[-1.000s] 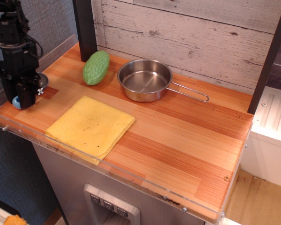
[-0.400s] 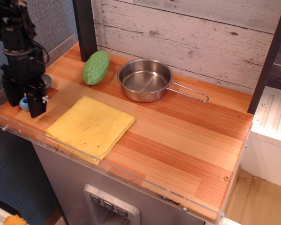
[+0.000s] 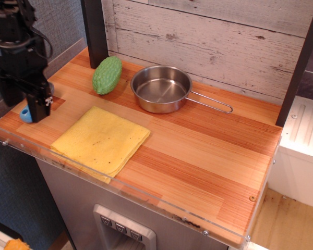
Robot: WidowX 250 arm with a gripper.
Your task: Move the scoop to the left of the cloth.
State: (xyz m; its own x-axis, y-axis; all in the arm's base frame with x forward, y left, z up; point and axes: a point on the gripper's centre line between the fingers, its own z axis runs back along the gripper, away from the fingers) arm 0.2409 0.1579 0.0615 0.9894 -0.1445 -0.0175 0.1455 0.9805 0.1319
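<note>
Pincer [image 3: 35, 107]: black, hanging over the far left end of the bench, above the scoop; fingers hidden against the dark body, so apart or together could not be told.
Scoop [image 3: 26, 115]: only a light-blue end visible, low beside the pincer; lying on the wood near the left edge, left of the cloth; bowl hidden behind the arm.
Cloth [image 3: 101, 139]: yellow, flat, near the front edge, apart from the scoop.
Bench [image 3: 198, 151]: wooden slats, clear guard along the front and right rim.
Green object [image 3: 107, 74]: bumpy oval, behind the cloth, beside the pan.
Pan [image 3: 161, 88]: steel, wire handle pointing right, well apart from the scoop.
Risk, snagging: judged possible if fingers remained around the handle during a lift; scoop dragged along.
Risk, edge: scoop close to the front rim; a nudge judged enough to push it against the guard.
</note>
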